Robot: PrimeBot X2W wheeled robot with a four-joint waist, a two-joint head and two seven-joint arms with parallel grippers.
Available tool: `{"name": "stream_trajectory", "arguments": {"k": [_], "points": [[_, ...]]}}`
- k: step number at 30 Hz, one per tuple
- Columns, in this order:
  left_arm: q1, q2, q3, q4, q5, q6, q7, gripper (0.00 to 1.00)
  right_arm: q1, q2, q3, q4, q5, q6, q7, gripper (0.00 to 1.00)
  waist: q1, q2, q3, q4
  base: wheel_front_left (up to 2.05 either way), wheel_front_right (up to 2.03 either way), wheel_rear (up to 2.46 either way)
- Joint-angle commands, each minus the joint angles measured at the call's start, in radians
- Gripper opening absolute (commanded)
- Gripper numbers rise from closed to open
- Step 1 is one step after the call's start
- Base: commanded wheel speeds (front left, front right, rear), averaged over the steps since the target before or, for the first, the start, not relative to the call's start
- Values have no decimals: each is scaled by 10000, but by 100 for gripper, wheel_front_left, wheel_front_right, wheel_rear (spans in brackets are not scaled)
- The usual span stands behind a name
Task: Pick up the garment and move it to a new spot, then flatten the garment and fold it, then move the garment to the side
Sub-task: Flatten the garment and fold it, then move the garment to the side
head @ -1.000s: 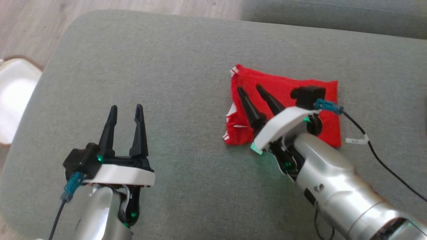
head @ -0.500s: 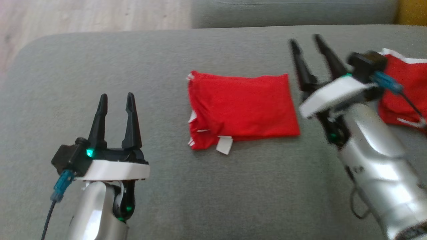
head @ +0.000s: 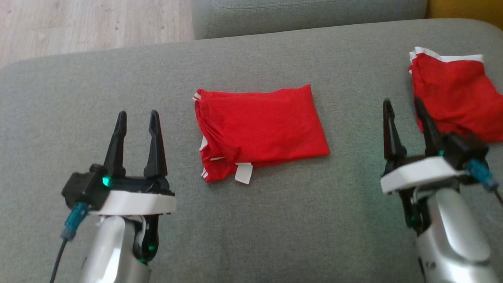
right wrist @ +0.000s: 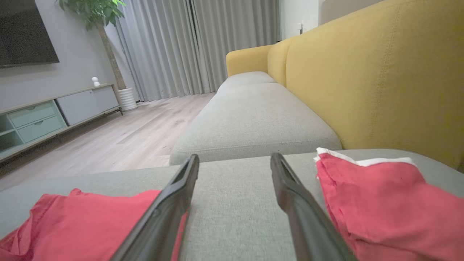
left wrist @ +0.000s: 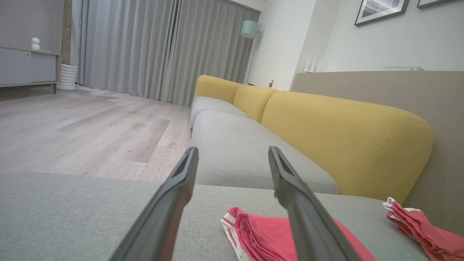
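Flanking garment [head: 261, 131], left hand [head: 138, 114] and right hand [head: 403, 102] released; wrist views' yellow backrest [left wrist: 344, 137].

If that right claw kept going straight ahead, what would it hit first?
Likely bare grey cushion: the right gripper points into the gap between the folded garment and the second red garment.

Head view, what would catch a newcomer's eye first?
The folded red garment lying in the middle of the grey sofa cushion, with a second red garment at the right edge. The left gripper and right gripper flank it, both open and empty.
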Motion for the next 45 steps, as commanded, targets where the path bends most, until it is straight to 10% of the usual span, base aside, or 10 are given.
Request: {"name": "stream_trajectory", "arguments": {"k": [1, 19, 36, 37, 45], "points": [[-38, 85, 381, -334, 143, -57, -51, 100, 24, 158, 83, -453, -155, -9, -106, 100, 0, -1, 3, -18, 0, 0, 0], [-431, 85, -64, -279, 143, -57, -51, 100, -464, 426, -52, -24, -800, -9, 246, 100, 0, -1, 959, 704, 0, 0, 0], [-1046, 85, -736, -30, -182, -57, -51, 100, -2202, 424, 1420, 3370, 476, -9, 2244, 100, 0, -1, 1787, 1996, 0, 0, 0], [-1050, 85, -719, -8, -171, -57, -51, 100, -2355, 370, 1647, 3624, 392, -9, 2148, 0, 0, -1, 1775, 2002, 0, 0, 0], [-1037, 85, -634, -56, -39, 9, -51, 100, -2898, -231, 2163, 4113, -527, -9, 911, 0, 0, -1, 1425, 1536, 0, 0, 0]]}}
